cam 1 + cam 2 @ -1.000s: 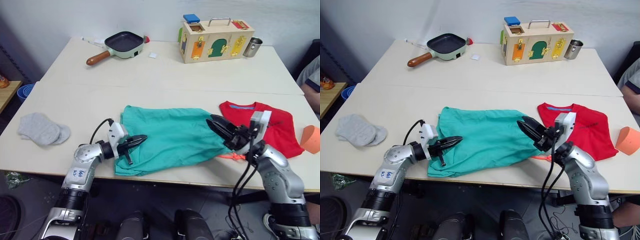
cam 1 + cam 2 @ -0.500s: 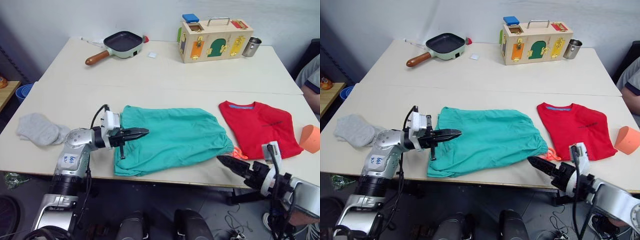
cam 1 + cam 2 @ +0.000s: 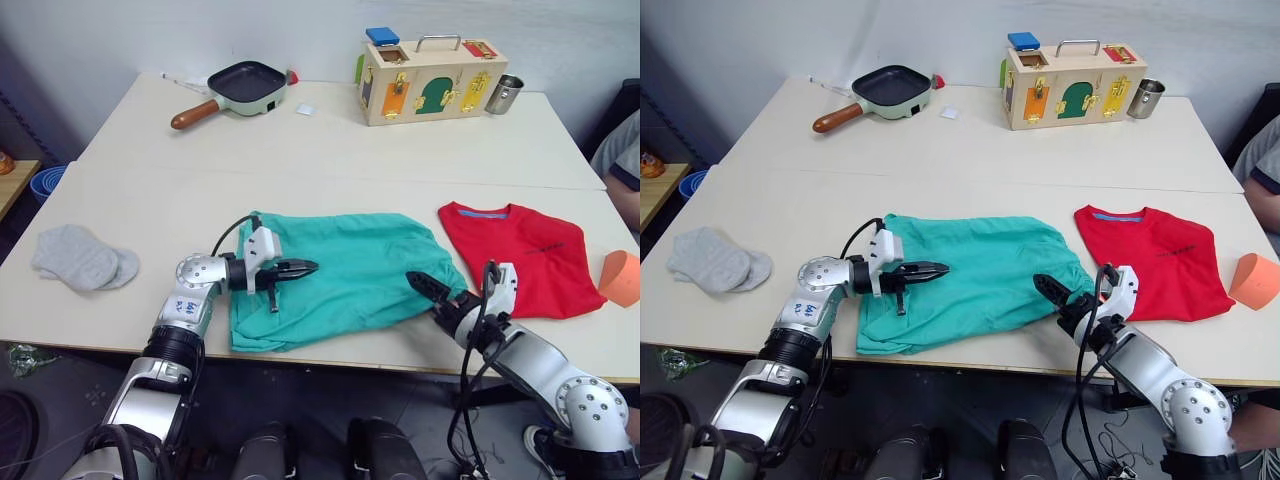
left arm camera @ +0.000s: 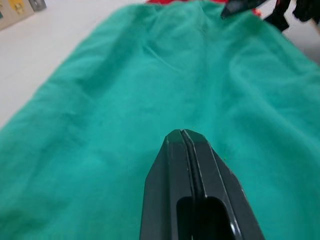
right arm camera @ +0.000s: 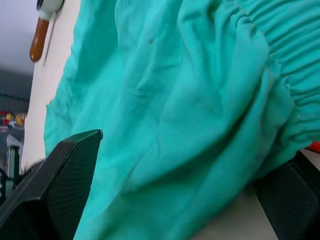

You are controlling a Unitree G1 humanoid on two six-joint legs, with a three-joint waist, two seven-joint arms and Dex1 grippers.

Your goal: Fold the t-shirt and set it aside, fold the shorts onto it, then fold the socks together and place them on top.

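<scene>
The teal shorts (image 3: 350, 265) lie spread flat on the near table, waistband toward the right. My left gripper (image 3: 305, 268) is shut and hovers low over their left half; its joined fingers (image 4: 192, 165) hold no fabric. My right gripper (image 3: 425, 290) is open at the waistband end, and its fingers (image 5: 60, 175) stand wide on either side of the gathered edge. The red t-shirt (image 3: 520, 258) lies folded to the right of the shorts. The grey socks (image 3: 85, 258) lie overlapping each other at the far left of the table.
A green frying pan (image 3: 245, 85), a wooden latch box (image 3: 430, 78) and a metal cup (image 3: 503, 93) stand on the far table. An orange cone-shaped thing (image 3: 622, 277) sits at the right edge. A person's arm (image 3: 622, 165) shows at the right.
My right arm came down to the shorts' waistband. My left gripper slid right, farther over the shorts. The clothes have not moved.
</scene>
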